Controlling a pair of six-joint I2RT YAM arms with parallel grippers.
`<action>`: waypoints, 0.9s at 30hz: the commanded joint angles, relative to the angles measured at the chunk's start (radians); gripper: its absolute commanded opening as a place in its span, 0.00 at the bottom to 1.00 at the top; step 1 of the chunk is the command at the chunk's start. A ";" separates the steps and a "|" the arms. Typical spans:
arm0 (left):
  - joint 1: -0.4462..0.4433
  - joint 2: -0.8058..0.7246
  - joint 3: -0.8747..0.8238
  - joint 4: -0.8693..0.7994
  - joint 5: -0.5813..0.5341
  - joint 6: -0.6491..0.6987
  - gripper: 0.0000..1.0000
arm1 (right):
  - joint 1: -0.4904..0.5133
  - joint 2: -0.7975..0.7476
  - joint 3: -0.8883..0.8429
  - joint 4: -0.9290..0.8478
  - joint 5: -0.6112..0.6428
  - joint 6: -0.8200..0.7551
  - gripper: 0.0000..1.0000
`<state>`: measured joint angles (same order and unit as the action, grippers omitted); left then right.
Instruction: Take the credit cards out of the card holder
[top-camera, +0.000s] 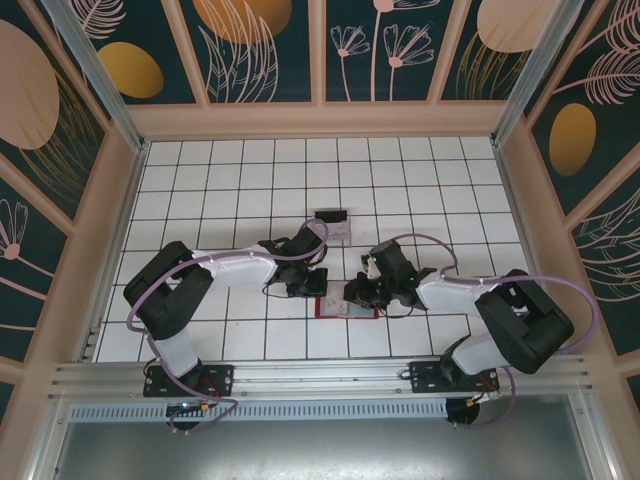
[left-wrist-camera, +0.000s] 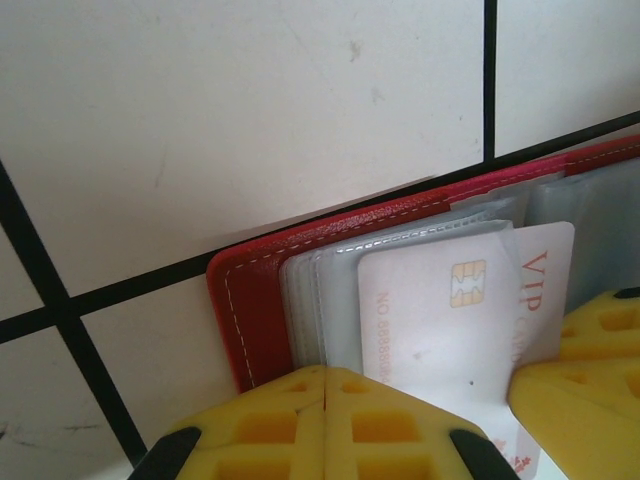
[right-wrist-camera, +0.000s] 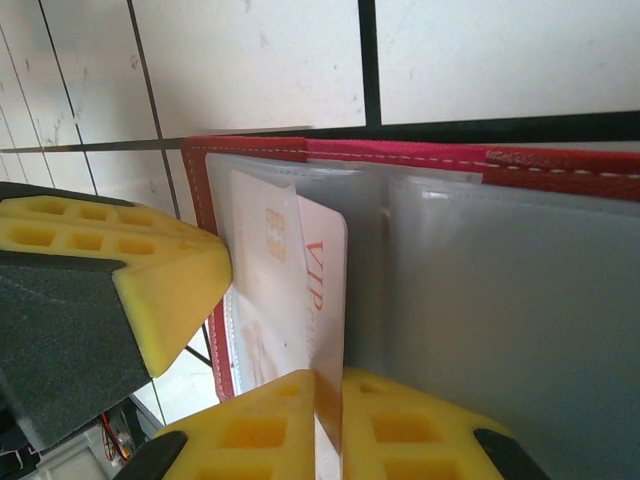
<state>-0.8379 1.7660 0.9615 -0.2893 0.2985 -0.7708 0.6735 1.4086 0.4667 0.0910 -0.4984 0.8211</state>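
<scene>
The red card holder lies open on the tiled table between both grippers, its clear sleeves facing up. A white credit card with a gold chip and "VIP" lettering sticks partway out of a sleeve. My right gripper is shut on that card's edge. My left gripper is shut, its yellow tips together and resting on the holder's left part beside the card. In the top view the left gripper and right gripper face each other over the holder.
A small clear box with something dark on it sits on the table just behind the grippers. The table's side walls stand to the left and right. The left gripper's yellow finger is close beside the card in the right wrist view.
</scene>
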 joint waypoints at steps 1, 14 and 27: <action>-0.004 -0.006 0.000 -0.062 -0.033 0.009 0.08 | -0.013 -0.027 -0.028 -0.032 0.026 0.007 0.13; -0.004 -0.012 0.005 -0.071 -0.038 0.007 0.09 | -0.025 -0.046 -0.049 -0.024 0.023 0.005 0.15; -0.012 -0.039 0.064 -0.096 -0.046 -0.002 0.29 | -0.025 -0.031 -0.046 0.003 0.001 0.008 0.20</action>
<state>-0.8383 1.7515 0.9981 -0.3416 0.2707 -0.7727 0.6540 1.3808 0.4355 0.0902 -0.4957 0.8246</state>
